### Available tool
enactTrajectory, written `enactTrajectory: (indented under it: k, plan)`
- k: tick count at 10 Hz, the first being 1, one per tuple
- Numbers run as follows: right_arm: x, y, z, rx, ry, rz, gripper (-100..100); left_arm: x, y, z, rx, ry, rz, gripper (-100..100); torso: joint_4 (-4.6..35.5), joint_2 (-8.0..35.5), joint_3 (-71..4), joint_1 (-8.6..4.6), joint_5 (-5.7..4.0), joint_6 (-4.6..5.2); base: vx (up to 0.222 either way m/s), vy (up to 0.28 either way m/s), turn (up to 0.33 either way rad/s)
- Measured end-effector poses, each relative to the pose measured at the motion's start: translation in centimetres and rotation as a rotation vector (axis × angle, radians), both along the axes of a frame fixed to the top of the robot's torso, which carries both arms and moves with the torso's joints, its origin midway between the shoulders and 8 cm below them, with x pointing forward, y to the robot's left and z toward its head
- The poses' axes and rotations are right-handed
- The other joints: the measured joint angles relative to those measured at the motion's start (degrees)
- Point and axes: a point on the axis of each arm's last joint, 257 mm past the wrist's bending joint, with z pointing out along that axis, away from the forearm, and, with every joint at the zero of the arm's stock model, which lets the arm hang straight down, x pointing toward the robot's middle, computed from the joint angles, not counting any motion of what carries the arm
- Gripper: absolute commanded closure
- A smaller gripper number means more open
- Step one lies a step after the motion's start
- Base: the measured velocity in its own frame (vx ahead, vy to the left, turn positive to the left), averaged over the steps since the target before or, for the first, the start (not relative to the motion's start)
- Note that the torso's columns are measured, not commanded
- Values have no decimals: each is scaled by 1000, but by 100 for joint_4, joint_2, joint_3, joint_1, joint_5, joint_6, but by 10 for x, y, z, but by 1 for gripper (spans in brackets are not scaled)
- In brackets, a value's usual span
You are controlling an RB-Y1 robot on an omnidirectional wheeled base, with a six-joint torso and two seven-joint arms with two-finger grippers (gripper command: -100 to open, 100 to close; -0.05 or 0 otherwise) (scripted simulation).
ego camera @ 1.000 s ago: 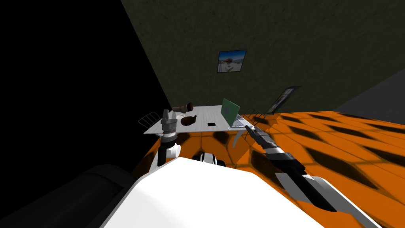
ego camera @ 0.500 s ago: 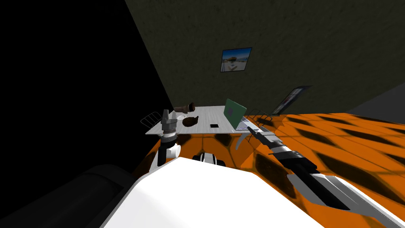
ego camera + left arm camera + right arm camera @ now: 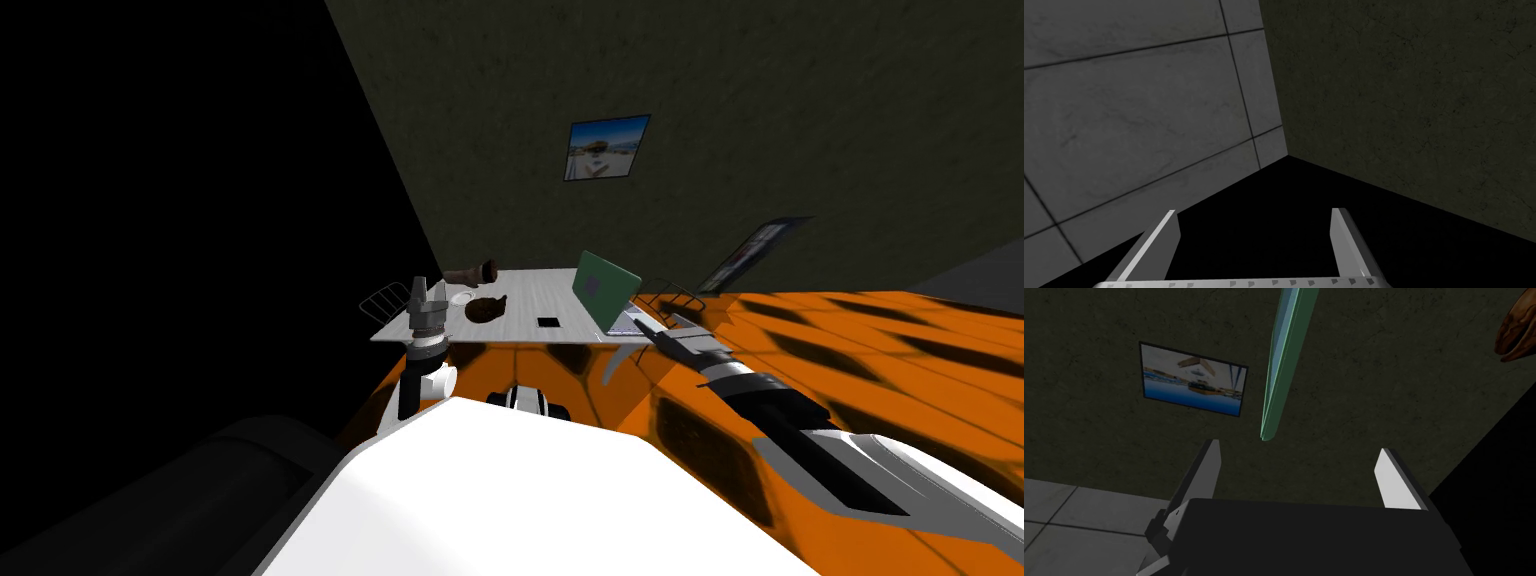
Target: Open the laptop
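Laptop point(image 3: 603, 285) sits at the right end of the desk point(image 3: 535, 290), its green lid point(image 3: 1281, 363) part-raised and edge-on ahead of the right jaws, wide and empty just beside it. This looks like the approach; next, catch the lid's edge and swing it back. Left jaws wide, raised at the desk's left end. Wire frames point(image 3: 378, 300) at both ends, contents unclear.

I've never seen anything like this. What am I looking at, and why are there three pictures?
It is a two-armed robot. The wide picture comes from its head camera; the other two from cameras on its wrists. Ahead stands a white table with a green laptop, partly open, two brown objects and a small black thing. The right arm's fingers are open by the laptop's lid, holding nothing. The left arm's fingers are open too, raised near the table's other end.
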Motion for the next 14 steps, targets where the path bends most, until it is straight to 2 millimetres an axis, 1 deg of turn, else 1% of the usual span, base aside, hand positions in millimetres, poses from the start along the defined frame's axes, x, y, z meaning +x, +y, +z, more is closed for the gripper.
enactTrajectory:
  k: [1,3,7,11,12,13,14]
  plan:
    - [3,-6,2,-45,4,-7,-100,0,0,0,0,0,0,0,2,4,4,0,-1,-1,55,48,71]
    - [9,-24,8,-163,11,-33,-100,0,0,0,0,0,0,0,0,-3,-1,12,3,-1,68,64,53]
    - [19,-49,31,-379,10,-74,-100,0,0,0,0,0,0,0,1,1,1,1,-1,-1,58,44,49]
    - [28,-63,51,-534,-1,-98,-100,0,0,0,0,0,0,0,0,-1,0,7,2,-1,34,31,31]
    - [28,-64,52,-539,-2,-100,-100,0,0,0,0,0,0,0,1,4,3,-1,-1,1,0,0,0]
    - [28,-64,52,-538,-2,-100,100,0,0,0,0,0,0,0,3,7,6,-4,-2,0,0,0,0]
    - [28,-65,53,-539,-4,-105,100,0,0,0,0,0,0,0,-4,4,6,3,-6,-6,-6,-66,49]
